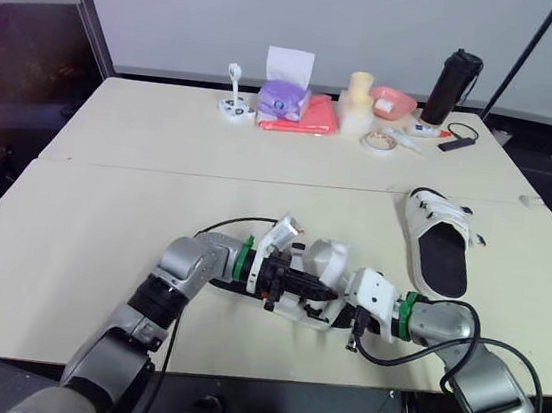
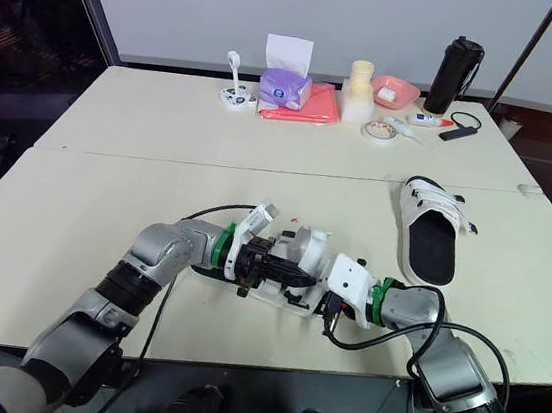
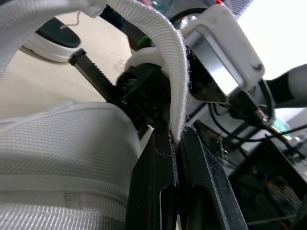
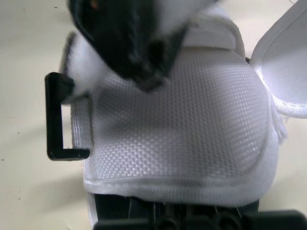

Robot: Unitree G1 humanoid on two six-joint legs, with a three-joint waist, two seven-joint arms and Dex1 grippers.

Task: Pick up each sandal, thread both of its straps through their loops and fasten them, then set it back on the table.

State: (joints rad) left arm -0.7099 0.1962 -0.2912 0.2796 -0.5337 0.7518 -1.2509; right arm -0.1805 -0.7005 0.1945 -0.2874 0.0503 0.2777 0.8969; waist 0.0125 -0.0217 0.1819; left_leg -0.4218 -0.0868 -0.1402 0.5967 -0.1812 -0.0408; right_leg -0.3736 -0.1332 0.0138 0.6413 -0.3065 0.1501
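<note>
My left gripper is clamped on a white strap of the sandal I am working on. In the left wrist view the strap arches up and away from between the two black fingers, and its far end runs out of the frame, so I cannot see where it leads. That sandal sits at the near edge of the table, between my two arms. My wrists and cables cover so much of it that from above I can make out little more than a few white curves of strap and some black sole. My right gripper comes in just beside the sandal from the right and is tucked in low against it. I cannot tell whether it is gripping or loose. From the right wrist I look onto the sandal's white mesh upper, with a black rectangular loop standing at one side. A dark blurred shape lies across the upper part of the mesh, too close to identify. The other sandal lies flat on the table, well apart to my right. A black bottle and a purple tissue box stand among small items along the far edge.
</note>
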